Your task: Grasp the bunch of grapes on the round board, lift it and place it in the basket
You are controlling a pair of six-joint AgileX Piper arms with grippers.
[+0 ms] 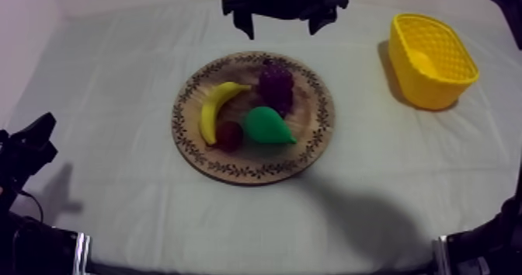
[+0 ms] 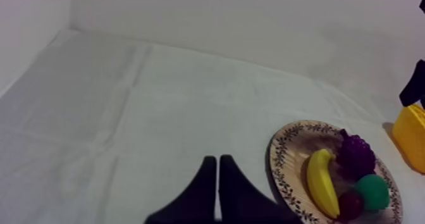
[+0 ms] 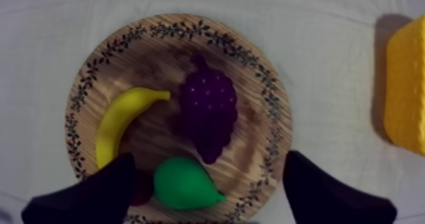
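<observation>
A dark purple bunch of grapes [image 1: 276, 84] [image 2: 355, 155] [image 3: 209, 112] lies on the round wooden board [image 1: 252, 173] [image 2: 281, 157] [image 3: 272, 93], at its far side. The yellow basket [image 1: 431, 60] [image 2: 411, 135] [image 3: 405, 93] stands at the back right of the table, apart from the board. My right gripper [image 1: 282, 23] [image 3: 207, 154] hangs high over the board, open, fingers spread wide and nothing between them. My left gripper [image 1: 35, 138] [image 2: 212, 158] rests low at the left side with its fingers together as a narrow wedge, far from the board.
A yellow banana [image 1: 214, 107] [image 3: 123, 116], a green pear [image 1: 268, 125] [image 3: 183, 183] and a small red fruit [image 1: 229, 134] [image 2: 350, 204] share the board, close beside the grapes. Grey-white cloth [image 1: 116, 76] covers the table all round.
</observation>
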